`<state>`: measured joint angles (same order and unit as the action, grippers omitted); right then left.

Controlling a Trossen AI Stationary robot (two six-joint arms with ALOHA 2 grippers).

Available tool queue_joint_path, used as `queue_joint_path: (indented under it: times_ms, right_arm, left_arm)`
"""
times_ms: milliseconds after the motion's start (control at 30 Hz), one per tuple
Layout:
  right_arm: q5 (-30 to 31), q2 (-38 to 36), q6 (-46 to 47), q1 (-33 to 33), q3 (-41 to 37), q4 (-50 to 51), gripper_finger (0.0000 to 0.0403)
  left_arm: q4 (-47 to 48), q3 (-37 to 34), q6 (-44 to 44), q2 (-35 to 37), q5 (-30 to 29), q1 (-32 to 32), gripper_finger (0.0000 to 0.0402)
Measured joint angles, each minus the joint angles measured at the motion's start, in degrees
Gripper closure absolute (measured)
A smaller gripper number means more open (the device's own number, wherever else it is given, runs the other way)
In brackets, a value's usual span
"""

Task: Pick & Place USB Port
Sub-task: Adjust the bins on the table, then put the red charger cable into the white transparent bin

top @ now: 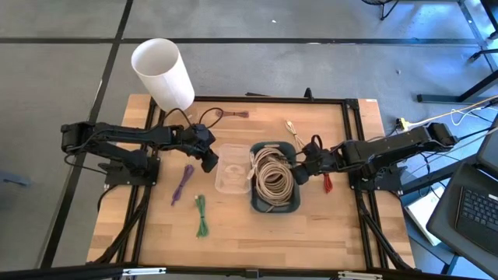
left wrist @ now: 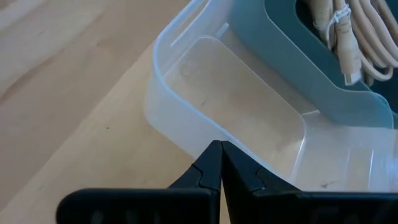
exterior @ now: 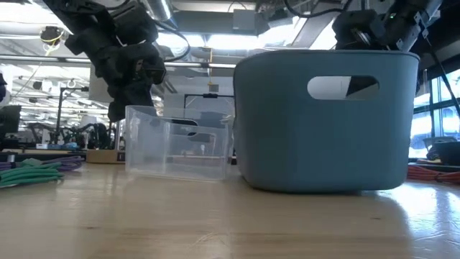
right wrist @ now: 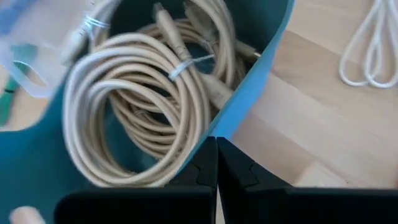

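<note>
A bundle of coiled beige cables with plug ends (top: 271,177) (right wrist: 143,106) lies inside the blue bin (top: 257,204) at the table's middle. An empty clear plastic container (top: 232,177) (left wrist: 236,106) stands against the bin's left side. My left gripper (top: 212,162) (left wrist: 219,149) is shut and hangs over the container's left rim, pointing slantwise down. My right gripper (top: 299,174) (right wrist: 216,144) is shut and hangs over the bin's right rim (right wrist: 261,62), also slanting down. Neither one holds anything.
Loose cable bundles lie on the wood: purple (top: 183,183), green (top: 201,215), red (top: 327,183), beige (top: 292,129) and a dark one (top: 230,114) at the far edge. A white cylinder (top: 163,74) stands at the far left corner. The near part of the table (top: 257,241) is bare wood.
</note>
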<state>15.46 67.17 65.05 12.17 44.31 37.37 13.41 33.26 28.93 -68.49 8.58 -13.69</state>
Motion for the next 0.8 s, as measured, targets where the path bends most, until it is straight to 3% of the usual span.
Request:
queue_joint_path:
  times_ms: [300, 567, 800]
  right_arm:
    - [-0.28, -0.01, -0.63, -0.81, 0.07, 7.29, 0.0403]
    - [-0.46, -0.68, -0.75, -0.85, 0.07, 16.78, 0.0403]
    - [1.07, -1.9, -4.05, -2.99, 0.07, 25.41, 0.0403]
  left_arm:
    - [3.72, 0.08, 0.35, 0.0, 0.03, 3.24, 0.04]
    - [17.92, 0.09, -0.6, 0.01, -0.15, 3.47, 0.04]
    - [26.0, 0.07, 3.1, 1.0, -7.47, 3.43, 0.04]
